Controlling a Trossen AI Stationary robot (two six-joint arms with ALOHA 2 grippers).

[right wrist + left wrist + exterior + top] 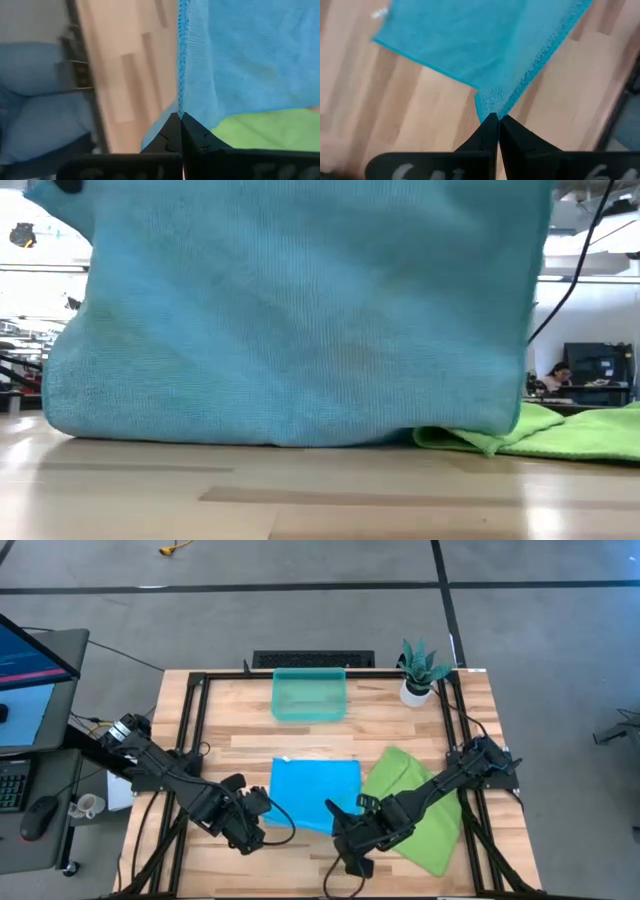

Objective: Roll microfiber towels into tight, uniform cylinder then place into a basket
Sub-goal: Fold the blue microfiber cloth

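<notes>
High view first: the wooden surface (pixel 250 735) fills the middle, and on it, toward 4 o'clock, the lime-green towel (pixel 425 830) lies spread at a slant. Just beside it at centre sits the smaller sky-blue towel (pixel 312 790), its near edge raised; from table height that blue cloth hangs like a curtain, bottom edge on the wood, with the green one flat behind it at 3 o'clock. Up at 12 o'clock, well apart from both towels, stands the teal basket (pixel 309 712), and at 1 o'clock the white potted plant (pixel 420 675). Left pincer (pixel 496 120) is at the blue towel's 7 o'clock corner, fingers closed tight on that corner. Right pincer (pixel 179 120) is at the 5 o'clock corner, likewise pinched onto the blue hem.
</notes>
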